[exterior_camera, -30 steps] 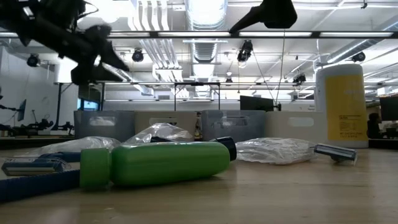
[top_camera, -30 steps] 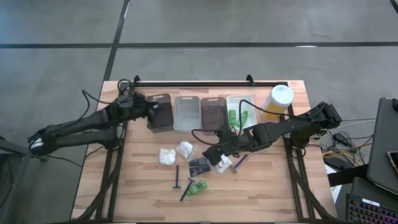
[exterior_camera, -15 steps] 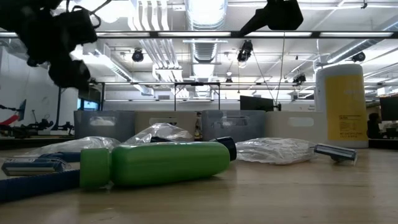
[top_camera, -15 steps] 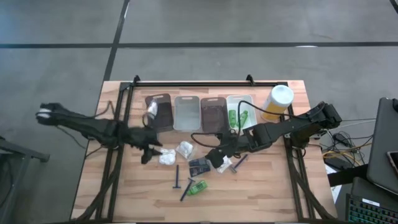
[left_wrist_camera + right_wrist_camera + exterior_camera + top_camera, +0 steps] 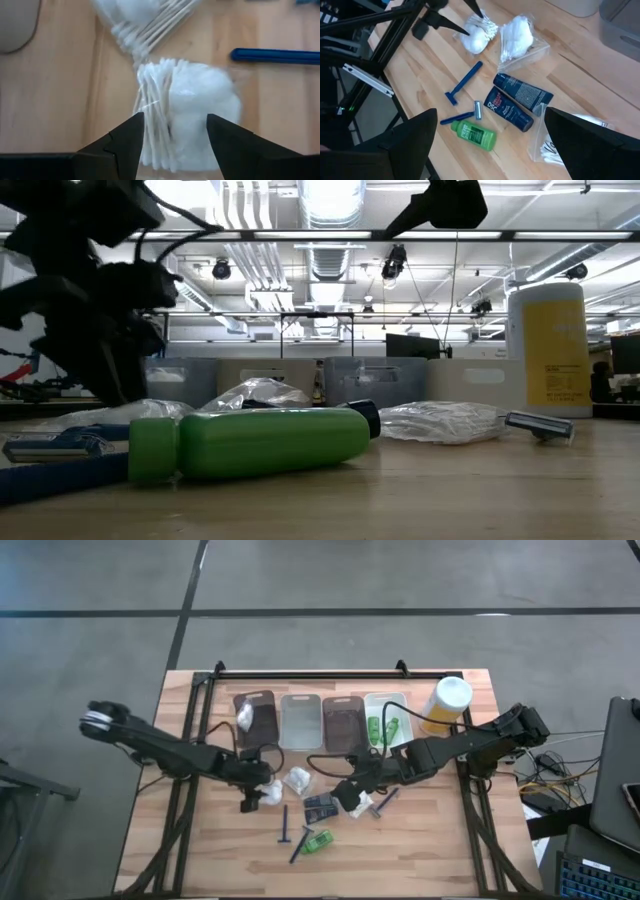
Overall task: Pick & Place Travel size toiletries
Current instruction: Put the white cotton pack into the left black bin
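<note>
My left gripper (image 5: 254, 796) is open, low over a white bundle of cotton swabs (image 5: 187, 112). Its two fingers stand on either side of the bundle; I cannot tell if they touch it. A second white bundle (image 5: 297, 779) lies beside it. My right gripper (image 5: 345, 790) is open and empty above two dark tubes (image 5: 517, 102), with a bagged white bundle (image 5: 359, 805) next to it. A green mini bottle (image 5: 318, 840) and blue razors (image 5: 285, 825) lie nearer the front edge. One razor (image 5: 384, 802) lies to the right.
Four bins stand in a row at the far edge. The dark bin (image 5: 262, 730) holds a white bundle (image 5: 243, 717). Then come a clear bin (image 5: 300, 722), a brown bin (image 5: 342, 720) and a clear bin (image 5: 400, 705) with green bottles. A yellow canister (image 5: 445, 705) stands to their right.
My left gripper has gone from over the dark bin at the far edge toward the near edge, and down to the white bundle on the table. A white bundle now shows in the dark bin where the gripper was.
</note>
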Robot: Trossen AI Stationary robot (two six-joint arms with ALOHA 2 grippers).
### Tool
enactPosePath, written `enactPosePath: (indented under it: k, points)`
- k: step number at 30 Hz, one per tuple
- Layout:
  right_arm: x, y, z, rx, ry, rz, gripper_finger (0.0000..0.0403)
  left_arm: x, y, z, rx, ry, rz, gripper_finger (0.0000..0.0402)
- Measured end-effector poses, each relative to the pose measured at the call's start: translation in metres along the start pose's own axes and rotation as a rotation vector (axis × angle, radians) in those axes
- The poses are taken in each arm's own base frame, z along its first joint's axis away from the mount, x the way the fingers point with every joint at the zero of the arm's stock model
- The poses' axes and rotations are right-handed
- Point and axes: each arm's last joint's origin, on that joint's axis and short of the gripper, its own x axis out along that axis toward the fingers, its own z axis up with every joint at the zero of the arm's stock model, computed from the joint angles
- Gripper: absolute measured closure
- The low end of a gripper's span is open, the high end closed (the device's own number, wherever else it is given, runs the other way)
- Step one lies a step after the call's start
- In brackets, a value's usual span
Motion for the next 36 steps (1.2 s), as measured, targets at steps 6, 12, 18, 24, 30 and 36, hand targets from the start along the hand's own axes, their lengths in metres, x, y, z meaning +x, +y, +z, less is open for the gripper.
enactPosePath:
  k: [6,12,18,24,30,36]
  points:
    - [0.0,0.0,0.0,0.006,0.0,0.0,0.0039,0.014,0.002,0.001,0.04,0.045,0.023,0.0182]
    - [0.0,0.0,0.0,0.006,0.0,-0.001,0.0039,0.014,0.0,0.0,0.06,0.049,0.017,0.0218]
    - [0.0,-0.002,-0.001,0.001,0.008,-0.02,0.0039,0.007,0.001,0.001,0.065,0.027,0.011,0.0327]
    - [0.001,-0.003,-0.001,-0.007,0.01,-0.025,0.0039,-0.01,-0.003,0.011,0.032,0.015,-0.007,0.039]
    - [-0.002,0.0,0.0,-0.035,0.005,-0.011,0.0039,-0.065,-0.013,0.048,0.012,-0.032,-0.005,0.0392]
    - [-0.007,0.006,0.006,-0.047,-0.069,-0.014,0.0039,-0.126,0.009,0.079,-0.286,-0.181,0.363,0.0389]
